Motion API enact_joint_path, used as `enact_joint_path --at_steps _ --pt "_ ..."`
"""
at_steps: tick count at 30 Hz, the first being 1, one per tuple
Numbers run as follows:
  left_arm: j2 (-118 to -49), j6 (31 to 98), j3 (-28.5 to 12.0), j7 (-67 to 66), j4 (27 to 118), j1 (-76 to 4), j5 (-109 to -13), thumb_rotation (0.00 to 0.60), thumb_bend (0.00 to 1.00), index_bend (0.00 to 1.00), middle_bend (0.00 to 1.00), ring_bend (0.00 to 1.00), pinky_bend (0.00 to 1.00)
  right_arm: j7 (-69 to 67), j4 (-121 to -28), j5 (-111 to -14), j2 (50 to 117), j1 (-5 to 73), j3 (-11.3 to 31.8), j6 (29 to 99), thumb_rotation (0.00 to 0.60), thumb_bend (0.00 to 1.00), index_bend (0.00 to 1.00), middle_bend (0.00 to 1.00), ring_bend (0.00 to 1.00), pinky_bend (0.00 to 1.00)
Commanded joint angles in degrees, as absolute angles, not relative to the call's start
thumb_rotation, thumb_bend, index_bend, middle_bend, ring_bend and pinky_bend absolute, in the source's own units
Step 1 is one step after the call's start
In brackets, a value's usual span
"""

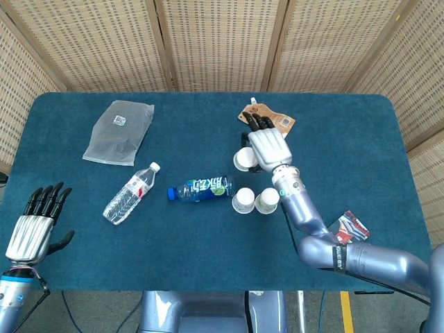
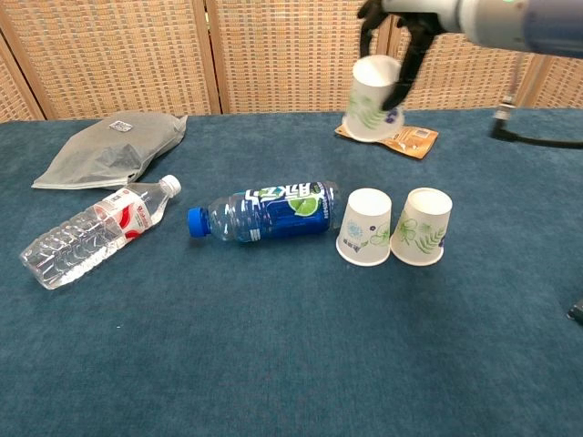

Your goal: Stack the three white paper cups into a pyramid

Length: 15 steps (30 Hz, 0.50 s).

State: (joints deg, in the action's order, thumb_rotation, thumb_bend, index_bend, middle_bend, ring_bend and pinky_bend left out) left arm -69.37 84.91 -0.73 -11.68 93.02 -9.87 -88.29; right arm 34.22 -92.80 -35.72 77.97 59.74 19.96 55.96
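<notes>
Two white paper cups stand upside down and side by side on the blue table: one (image 2: pixel 365 227) (image 1: pixel 243 200) on the left and one (image 2: pixel 423 226) (image 1: pixel 267 200) on the right. My right hand (image 1: pixel 267 148) (image 2: pixel 401 27) grips a third white cup (image 2: pixel 373 98) (image 1: pixel 243 159), upside down and slightly tilted, high in the air above and behind that pair. My left hand (image 1: pixel 33 227) hovers open at the table's near left corner, far from the cups; the chest view does not show it.
A blue bottle (image 2: pixel 262 211) lies on its side just left of the cup pair. A clear water bottle (image 2: pixel 96 229) lies further left. A grey bag (image 2: pixel 109 147) sits at the back left, an orange pouch (image 2: pixel 410 137) behind the cups, a printed packet (image 1: pixel 346 229) near the right front.
</notes>
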Motion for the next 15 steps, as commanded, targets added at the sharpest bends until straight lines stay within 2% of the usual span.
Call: enact_joint_path --at_steps 1,7,15 --pt "-69.2 85.2 -0.5 -11.6 93.3 -9.7 -89.0 0.6 0.3 0.04 0.0 0.0 0.02 35.4 -95.7 -34.6 75.7 58.1 18.6 57.9 0.6 0.15 0.51 0.03 0.0 0.15" --pt "-68.8 85.9 -0.2 -11.5 93.9 -9.4 -90.2 0.6 0.3 0.04 0.0 0.0 0.02 35.0 -100.8 -34.4 72.6 55.8 17.1 60.2 0.6 0.15 0.51 0.04 0.0 0.15" --pt "-68.4 87.5 0.4 -11.6 94.8 -8.7 -92.6 0.6 0.3 0.04 0.0 0.0 0.02 33.9 -107.1 -36.4 71.7 52.9 13.9 62.5 0.6 0.15 0.52 0.04 0.0 0.15"
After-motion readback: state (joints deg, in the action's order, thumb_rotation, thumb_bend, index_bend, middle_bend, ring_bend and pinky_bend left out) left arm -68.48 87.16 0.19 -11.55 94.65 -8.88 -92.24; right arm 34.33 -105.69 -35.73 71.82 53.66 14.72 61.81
